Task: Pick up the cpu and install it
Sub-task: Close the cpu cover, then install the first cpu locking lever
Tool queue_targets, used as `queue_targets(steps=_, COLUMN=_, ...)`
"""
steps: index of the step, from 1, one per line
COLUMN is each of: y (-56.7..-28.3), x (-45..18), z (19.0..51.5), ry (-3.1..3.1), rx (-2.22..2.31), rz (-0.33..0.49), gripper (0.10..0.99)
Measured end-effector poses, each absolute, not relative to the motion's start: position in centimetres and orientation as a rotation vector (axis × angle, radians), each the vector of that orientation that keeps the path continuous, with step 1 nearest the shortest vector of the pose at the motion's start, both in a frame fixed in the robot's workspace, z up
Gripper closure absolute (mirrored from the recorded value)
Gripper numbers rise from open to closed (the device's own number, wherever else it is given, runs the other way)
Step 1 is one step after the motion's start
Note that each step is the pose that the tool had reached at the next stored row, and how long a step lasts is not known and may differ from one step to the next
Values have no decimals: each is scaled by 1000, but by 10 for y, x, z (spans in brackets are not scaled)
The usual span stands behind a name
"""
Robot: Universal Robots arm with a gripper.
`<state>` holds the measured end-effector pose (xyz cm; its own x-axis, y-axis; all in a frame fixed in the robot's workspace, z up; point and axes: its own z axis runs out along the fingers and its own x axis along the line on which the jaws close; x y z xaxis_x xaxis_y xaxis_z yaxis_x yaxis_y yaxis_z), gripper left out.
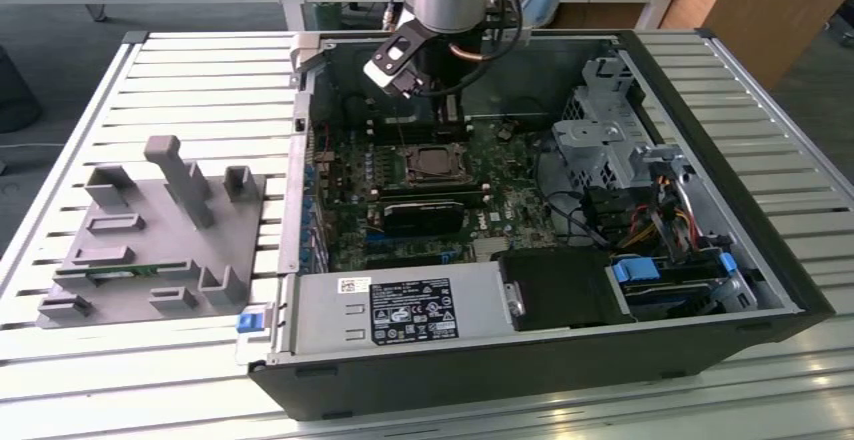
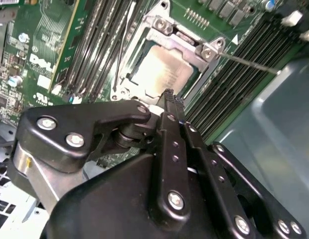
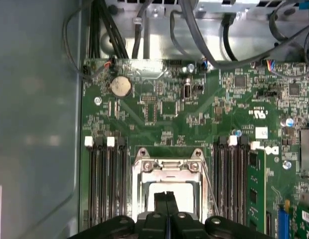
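— Where was the cpu?
— Seated in the motherboard socket, inside the open computer case.
— And your gripper?
— It hung over the cpu, fingers pressed together, holding nothing.

You see the cpu with a pale silvery-grey top, and the frame around it is bright bare metal. The motherboard is dark green with fine lighter lines; its memory slots are black. The hand is matte black with silver screws. In the exterior view, the case is black, the counter is light grey with a pattern of long slats, and the tray is plain grey.
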<state>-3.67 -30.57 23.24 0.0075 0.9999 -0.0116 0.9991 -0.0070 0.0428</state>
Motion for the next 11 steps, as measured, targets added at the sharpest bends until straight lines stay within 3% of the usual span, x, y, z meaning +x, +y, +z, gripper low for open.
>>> queue_targets(steps=11, y=-306, x=-42, z=233, ry=2182, rx=2198, rz=26, gripper=976)
